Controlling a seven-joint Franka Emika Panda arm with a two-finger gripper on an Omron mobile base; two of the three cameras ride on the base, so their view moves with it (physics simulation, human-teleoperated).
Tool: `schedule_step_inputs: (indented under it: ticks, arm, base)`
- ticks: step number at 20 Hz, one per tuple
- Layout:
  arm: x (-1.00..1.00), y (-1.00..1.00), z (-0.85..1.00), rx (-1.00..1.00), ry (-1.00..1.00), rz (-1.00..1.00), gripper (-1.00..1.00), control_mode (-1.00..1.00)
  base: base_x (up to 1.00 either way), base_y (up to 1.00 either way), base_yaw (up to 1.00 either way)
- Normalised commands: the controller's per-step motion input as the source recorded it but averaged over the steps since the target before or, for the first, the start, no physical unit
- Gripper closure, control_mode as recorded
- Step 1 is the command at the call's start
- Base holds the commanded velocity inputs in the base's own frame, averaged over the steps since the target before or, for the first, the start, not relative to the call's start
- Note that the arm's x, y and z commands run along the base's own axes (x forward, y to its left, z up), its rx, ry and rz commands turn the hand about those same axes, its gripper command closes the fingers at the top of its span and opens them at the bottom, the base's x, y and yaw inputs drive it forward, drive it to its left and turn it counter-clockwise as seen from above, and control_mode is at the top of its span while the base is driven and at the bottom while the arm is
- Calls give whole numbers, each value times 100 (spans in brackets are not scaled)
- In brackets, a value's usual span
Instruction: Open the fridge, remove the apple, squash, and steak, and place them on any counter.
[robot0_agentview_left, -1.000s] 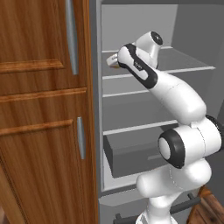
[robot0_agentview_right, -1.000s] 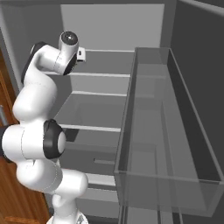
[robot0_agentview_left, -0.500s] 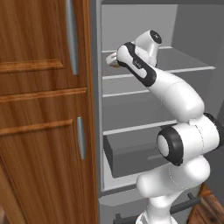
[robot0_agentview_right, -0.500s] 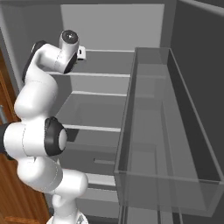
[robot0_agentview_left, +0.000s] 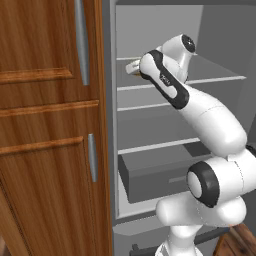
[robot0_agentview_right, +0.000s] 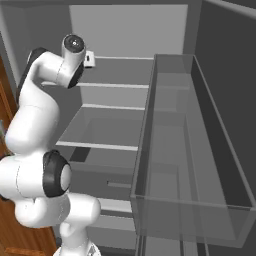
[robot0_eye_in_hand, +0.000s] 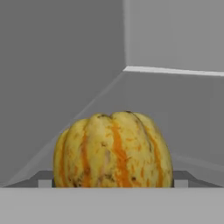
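One squash (robot0_eye_in_hand: 113, 149), ribbed yellow with orange stripes, sits upright on an upper shelf (robot0_agentview_left: 165, 82) inside the open fridge (robot0_agentview_right: 125, 30), near the shelf's left rear corner where the grey side and back walls meet. The hand (robot0_eye_in_hand: 113, 183) is level with it, its grey fingertips (robot0_eye_in_hand: 45, 180) standing close on either side of the squash's base. Whether the hand is pinching the squash or merely spread around it cannot be told. The brown wooden cabinet (robot0_agentview_left: 47, 125) stands just beside the fridge's left edge.
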Motion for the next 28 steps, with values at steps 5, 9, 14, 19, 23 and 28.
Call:
schedule_step_inputs:
  ticks: [5,9,14,19,23,28]
  arm:
    - [-100,-33,33,0,-21,-11,100,-100]
    - [-100,-64,72,0,-12,-16,100,-100]
    - [-100,-46,55,-2,3,-17,100,-100]
    - [-100,-21,7,-1,19,-36,100,-100]
    - [-95,0,-25,-1,4,-24,100,-100]
    - [-71,-5,-11,0,1,-3,100,-100]
  base:
    - [0,0,0]
    - [0,0,0]
    - [0,0,0]
    - [0,0,0]
    - [0,0,0]
    - [0,0,0]
